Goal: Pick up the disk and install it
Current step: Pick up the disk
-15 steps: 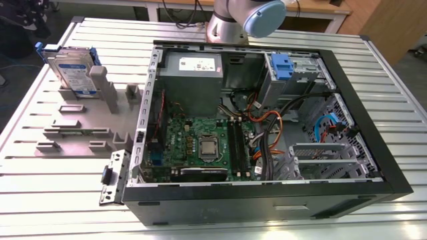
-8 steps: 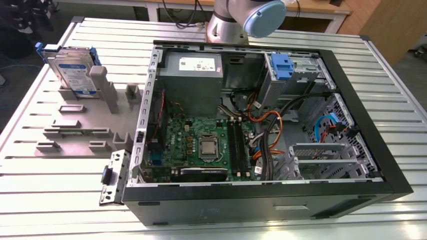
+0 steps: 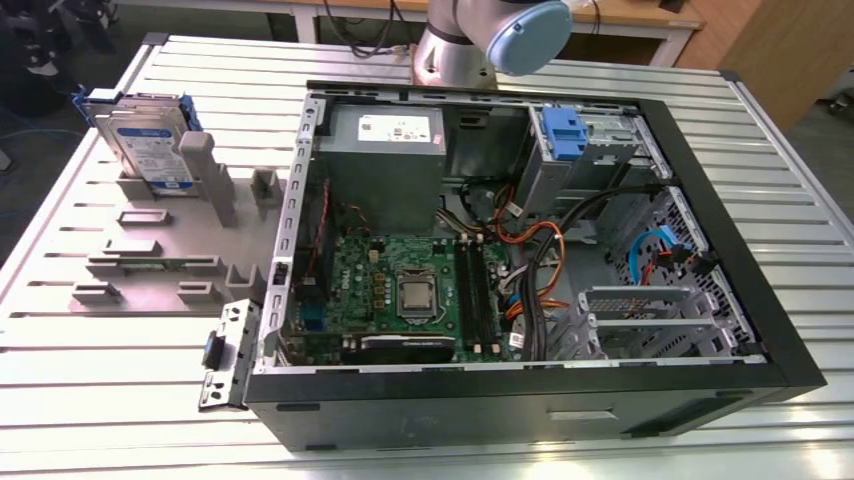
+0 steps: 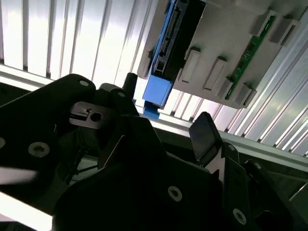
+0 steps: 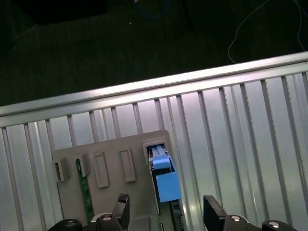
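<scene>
The disk (image 3: pixel 144 140) stands on edge in a slot of the grey holder plate (image 3: pixel 67 235) at the exterior view's left, its white and blue label and blue side rails showing. In the first wrist view the disk (image 5: pixel 162 175) is seen edge-on from above, and my gripper (image 5: pixel 166 214) hangs well above it, open, with one black fingertip (image 5: pixel 121 208) on each side and nothing between them. The second wrist view has the same open gripper (image 4: pixel 166 113) over the disk (image 4: pixel 166 48).
An open computer case (image 3: pixel 747 300) lies on the slatted metal table (image 3: pixel 107 380), with motherboard, cables and a metal drive cage with a blue latch (image 3: pixel 567 135). A green memory stick (image 5: pixel 87 192) sits in the holder plate. The table edge (image 5: pixel 144 91) is near the holder.
</scene>
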`<state>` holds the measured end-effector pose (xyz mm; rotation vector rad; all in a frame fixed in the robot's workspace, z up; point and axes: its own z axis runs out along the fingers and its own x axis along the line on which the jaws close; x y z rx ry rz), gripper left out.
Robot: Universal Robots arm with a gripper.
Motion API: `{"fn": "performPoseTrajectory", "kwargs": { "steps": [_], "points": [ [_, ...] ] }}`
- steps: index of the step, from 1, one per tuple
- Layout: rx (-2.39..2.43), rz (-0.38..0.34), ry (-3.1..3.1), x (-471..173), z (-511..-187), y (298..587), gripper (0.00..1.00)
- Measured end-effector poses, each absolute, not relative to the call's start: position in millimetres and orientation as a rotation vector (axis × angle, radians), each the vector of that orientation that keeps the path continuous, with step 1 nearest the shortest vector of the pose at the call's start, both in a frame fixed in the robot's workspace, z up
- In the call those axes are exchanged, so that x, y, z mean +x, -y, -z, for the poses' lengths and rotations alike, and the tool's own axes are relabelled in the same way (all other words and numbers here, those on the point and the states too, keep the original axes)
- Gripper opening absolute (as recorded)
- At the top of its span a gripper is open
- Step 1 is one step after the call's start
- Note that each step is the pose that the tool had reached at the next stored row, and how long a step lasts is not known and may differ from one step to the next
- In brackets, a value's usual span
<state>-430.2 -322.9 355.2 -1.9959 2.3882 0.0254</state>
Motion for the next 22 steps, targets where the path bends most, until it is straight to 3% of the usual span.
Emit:
{"fn": "performPoseTrajectory", "kwargs": {
  "steps": [22],
  "points": [
    [-2.168,-0.003,-2.222,-433.8,-334.6,322.8,0.71]
  ]
}}
